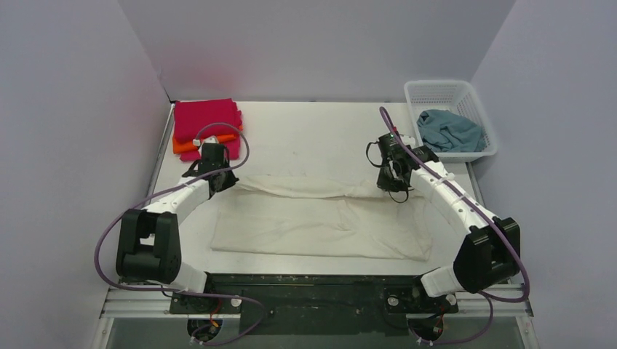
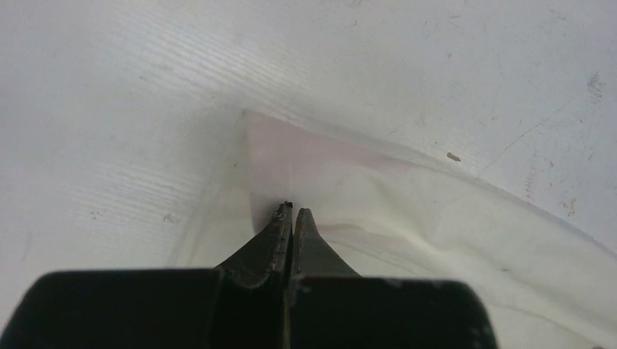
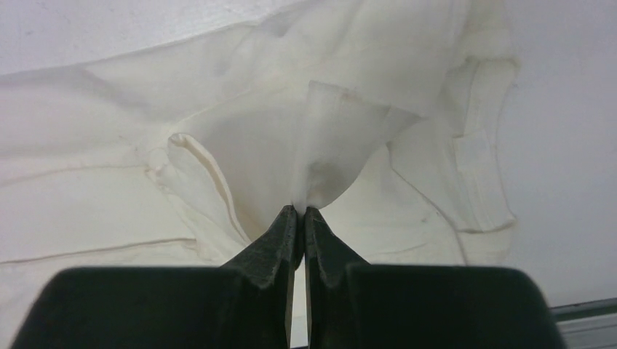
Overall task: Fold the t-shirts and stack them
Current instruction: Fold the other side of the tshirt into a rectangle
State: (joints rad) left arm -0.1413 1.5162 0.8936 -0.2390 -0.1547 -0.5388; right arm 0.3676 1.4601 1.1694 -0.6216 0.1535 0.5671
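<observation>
Edge of cream t-shirt (image 1: 320,222) between tips of left claw (image 2: 292,211), right claw (image 3: 302,209)

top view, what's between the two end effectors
The cream shirt: its folded far edge runs from the left end effector to the right end effector, and each is pinching it. The top view shows the whole stretch.

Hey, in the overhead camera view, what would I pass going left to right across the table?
Folded pink shirt → cream shirt spread flat in the middle → white basket holding a grey-blue shirt.
</observation>
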